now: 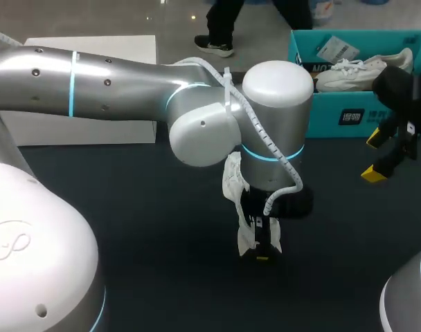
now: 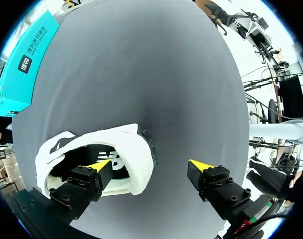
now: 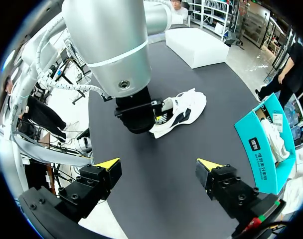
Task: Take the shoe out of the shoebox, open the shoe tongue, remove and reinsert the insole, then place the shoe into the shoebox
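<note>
Under left gripper (image 2: 150, 167), spread wide and holding nothing: shoe (image 2: 137, 155), opening beneath one finger (image 2: 86, 180), other finger over bare table (image 2: 141, 74). Right gripper (image 3: 160, 165) wide, well apart, near shoebox (image 3: 261, 144). Lower straight, pinch tongue only, lift gently.

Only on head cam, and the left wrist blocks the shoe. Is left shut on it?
Observer: No. In the left wrist view the left gripper is open. One fingertip is at the opening of the shoe, the other is over bare table beside it.
Operator: Insole in?
Observer: Cannot confirm. The same view looks into the opening and shows a dark inner surface with white marking. I cannot tell whether that is the insole.
Operator: Right arm anywhere near?
Observer: No. The right wrist view shows the right gripper open with nothing between its fingers. The shoe lies well ahead of it, apart.
</note>
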`<state>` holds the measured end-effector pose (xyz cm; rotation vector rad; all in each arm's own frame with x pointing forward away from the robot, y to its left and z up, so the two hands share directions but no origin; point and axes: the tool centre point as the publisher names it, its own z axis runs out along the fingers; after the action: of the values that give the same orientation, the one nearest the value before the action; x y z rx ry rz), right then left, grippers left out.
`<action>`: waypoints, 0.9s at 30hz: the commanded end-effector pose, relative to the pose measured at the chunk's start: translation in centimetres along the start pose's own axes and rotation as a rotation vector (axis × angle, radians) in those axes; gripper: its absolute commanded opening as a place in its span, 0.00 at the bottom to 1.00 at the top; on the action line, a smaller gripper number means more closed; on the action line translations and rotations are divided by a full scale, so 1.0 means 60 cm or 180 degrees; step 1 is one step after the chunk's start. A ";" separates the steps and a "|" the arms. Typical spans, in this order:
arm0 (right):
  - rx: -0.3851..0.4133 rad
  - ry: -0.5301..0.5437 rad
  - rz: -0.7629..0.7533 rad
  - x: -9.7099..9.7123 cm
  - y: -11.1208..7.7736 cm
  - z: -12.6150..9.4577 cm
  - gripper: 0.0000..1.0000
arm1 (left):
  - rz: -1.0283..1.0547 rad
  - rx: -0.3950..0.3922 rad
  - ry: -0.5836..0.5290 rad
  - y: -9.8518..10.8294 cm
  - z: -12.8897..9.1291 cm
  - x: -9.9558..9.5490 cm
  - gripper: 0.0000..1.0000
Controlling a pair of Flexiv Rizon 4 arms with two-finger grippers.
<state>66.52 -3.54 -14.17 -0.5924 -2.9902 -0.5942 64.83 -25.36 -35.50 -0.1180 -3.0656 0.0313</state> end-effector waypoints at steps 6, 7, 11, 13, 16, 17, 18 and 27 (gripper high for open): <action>0.0010 0.0008 0.0000 -0.003 0.001 0.002 1.00 | -0.0063 -0.0050 -0.0042 -0.012 0.014 -0.006 1.00; 0.0010 0.0008 0.0000 -0.003 0.001 0.002 1.00 | -0.0076 -0.0051 -0.0052 -0.012 0.015 -0.006 1.00; 0.0010 0.0008 0.0000 -0.003 0.001 0.002 1.00 | -0.0120 -0.0060 -0.0075 -0.007 0.017 -0.005 0.07; 0.0010 0.0008 0.0000 -0.003 0.001 0.002 1.00 | -0.0127 -0.0062 -0.0075 -0.004 0.018 -0.005 0.00; 0.0010 0.0008 0.0000 -0.003 0.001 0.002 1.00 | -0.0166 -0.0072 -0.0097 0.002 0.017 -0.005 0.00; 0.0010 0.0008 0.0000 -0.003 0.001 0.002 1.00 | -0.0172 -0.0073 -0.0100 0.003 0.017 -0.005 0.00; 0.0010 0.0008 0.0000 -0.003 0.001 0.002 1.00 | -0.0175 -0.0076 -0.0101 0.004 0.017 -0.005 0.00; 0.0010 0.0008 0.0000 -0.003 0.001 0.002 1.00 | -0.0132 -0.0068 -0.0060 0.008 0.023 -0.006 0.00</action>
<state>66.52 -3.55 -14.17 -0.5923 -2.9902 -0.5944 64.99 -25.17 -36.86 -0.0485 -3.0918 -0.0140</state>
